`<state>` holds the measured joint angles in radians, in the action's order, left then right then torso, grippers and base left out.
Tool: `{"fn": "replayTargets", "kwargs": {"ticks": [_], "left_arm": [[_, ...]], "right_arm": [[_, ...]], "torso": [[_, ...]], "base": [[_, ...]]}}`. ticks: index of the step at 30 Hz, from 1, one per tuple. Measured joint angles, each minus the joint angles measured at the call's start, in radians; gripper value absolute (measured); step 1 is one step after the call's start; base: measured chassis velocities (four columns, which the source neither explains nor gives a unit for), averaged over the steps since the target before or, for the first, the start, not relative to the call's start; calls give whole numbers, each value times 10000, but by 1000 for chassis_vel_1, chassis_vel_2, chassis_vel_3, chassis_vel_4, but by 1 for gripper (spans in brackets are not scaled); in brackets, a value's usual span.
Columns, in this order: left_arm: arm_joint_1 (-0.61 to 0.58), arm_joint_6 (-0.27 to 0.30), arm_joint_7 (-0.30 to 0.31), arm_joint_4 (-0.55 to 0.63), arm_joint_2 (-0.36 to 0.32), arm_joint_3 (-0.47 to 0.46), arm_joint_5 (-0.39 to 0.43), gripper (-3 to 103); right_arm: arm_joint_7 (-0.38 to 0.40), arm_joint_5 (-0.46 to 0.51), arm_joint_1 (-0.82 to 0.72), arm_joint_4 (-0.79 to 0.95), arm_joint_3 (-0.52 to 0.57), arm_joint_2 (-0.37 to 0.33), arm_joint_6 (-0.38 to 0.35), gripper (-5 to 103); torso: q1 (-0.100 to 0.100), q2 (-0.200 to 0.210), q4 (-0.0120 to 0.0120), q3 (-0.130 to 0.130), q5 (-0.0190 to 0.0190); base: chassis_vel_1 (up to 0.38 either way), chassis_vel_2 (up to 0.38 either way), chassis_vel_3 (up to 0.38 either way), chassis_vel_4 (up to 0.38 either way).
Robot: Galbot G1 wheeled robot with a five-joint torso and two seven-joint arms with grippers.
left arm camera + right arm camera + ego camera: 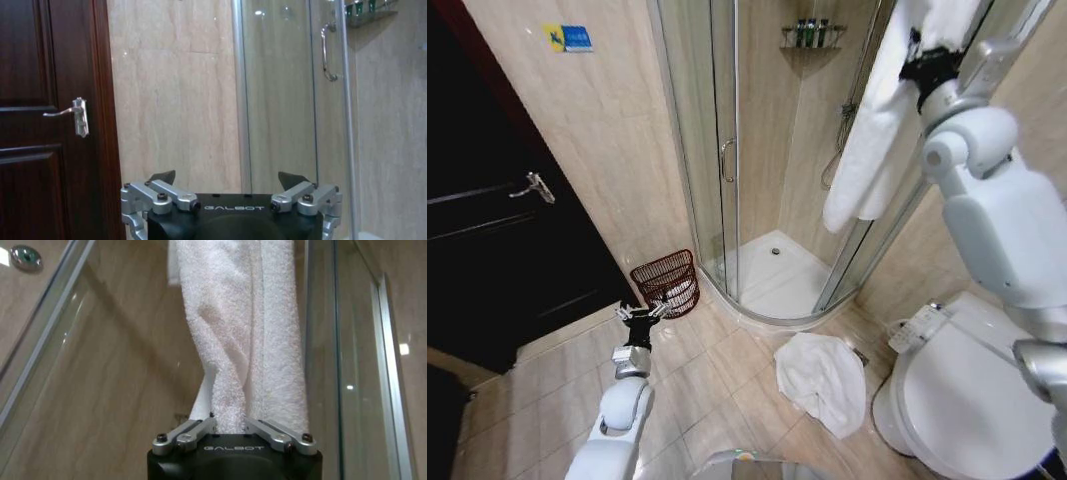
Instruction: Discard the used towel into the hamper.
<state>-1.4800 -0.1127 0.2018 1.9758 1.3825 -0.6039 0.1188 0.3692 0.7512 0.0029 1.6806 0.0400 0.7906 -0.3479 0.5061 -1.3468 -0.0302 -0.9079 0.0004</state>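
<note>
Our left gripper (640, 313) hovers at about door-handle height with jaws wide, well higher than the hamper (667, 283) standing on the floor against the shower glass. A second towel (822, 380) lies crumpled on the tiles. High up, our right gripper (930, 66) pinches the hanging towel (872, 140) (lift it free slowly, avoiding snags).

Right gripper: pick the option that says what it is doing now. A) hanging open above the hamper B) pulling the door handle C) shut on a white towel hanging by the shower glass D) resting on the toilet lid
C: the right gripper has its fingers closed on the hanging white towel, raised high beside the shower glass.
</note>
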Motion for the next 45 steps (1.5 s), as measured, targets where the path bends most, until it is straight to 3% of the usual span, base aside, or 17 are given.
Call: {"fn": "replayTargets", "kwargs": {"ticks": [28,45], "left_arm": [[-305,-104,-26,194,328,187,-415,100],[-464,-250,-72,273,428,256,-584,100]], "right_arm": [[-860,428,-3943,2114,2294,-1119,269,3],[-1165,563,-7528,3436,4831,-1654,500,3]], "torso": [[-1,0,-2,0,-5],[-1,0,-2,1,-6]], "base": [[0,0,0,0],[0,0,0,0]]}}
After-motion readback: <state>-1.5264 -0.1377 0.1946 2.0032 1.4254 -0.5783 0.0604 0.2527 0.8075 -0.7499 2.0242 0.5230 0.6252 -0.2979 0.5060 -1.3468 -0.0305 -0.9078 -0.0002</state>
